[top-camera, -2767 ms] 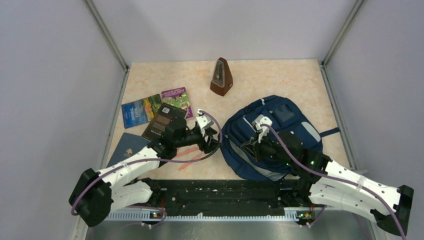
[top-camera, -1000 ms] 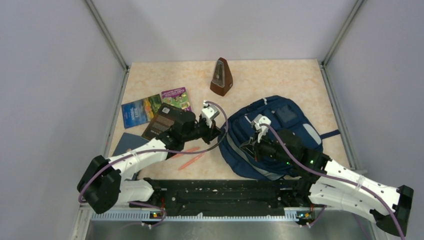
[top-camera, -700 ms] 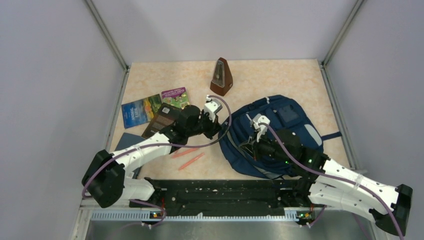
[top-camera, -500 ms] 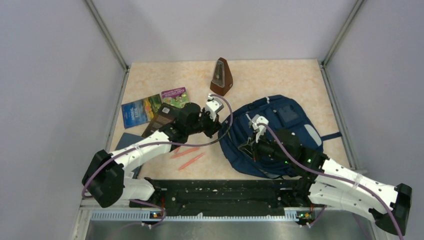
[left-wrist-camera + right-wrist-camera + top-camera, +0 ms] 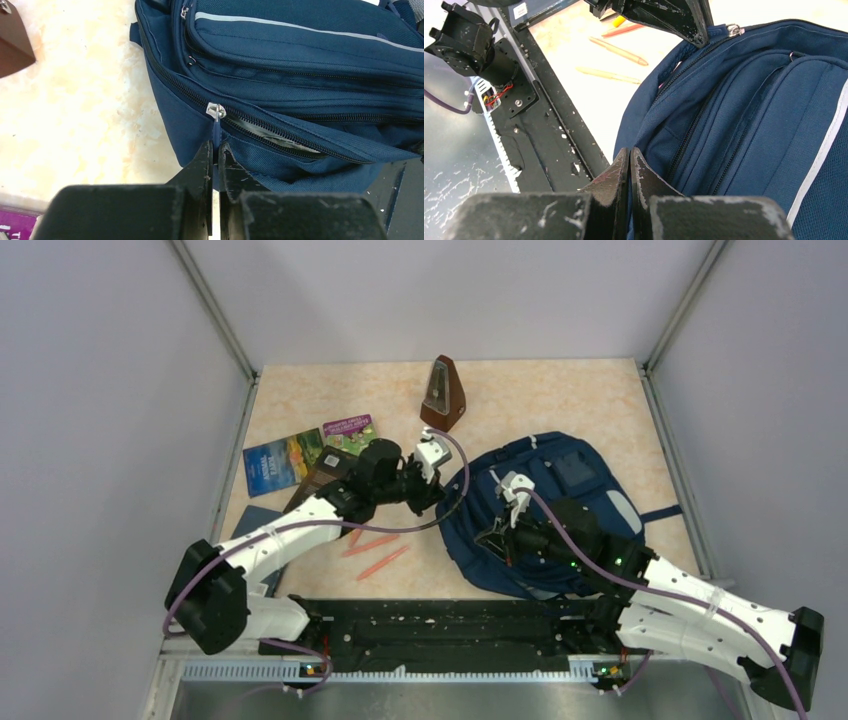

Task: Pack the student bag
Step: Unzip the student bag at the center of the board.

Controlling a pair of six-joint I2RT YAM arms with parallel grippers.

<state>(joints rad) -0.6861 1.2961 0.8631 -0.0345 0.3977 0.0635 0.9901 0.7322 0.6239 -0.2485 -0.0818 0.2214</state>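
Note:
The student bag, a large navy backpack, lies on the right of the table. In the left wrist view its main zipper stands parted to the right of the silver slider, with grey lining showing in the gap. My left gripper is shut on the blue pull tab hanging from that slider, at the bag's left edge. My right gripper is shut on a fold of the bag's fabric beside the opening, on the near left part of the bag.
A brown metronome stands at the back. Several books lie at the left, partly under my left arm, with a dark blue one nearer. Two orange pens lie between the arm and the black base rail.
My left gripper has moved away from the near edge along the bag's left side, drawing the zipper pull with it. My right gripper keeps its hold; the bag has shifted slightly.

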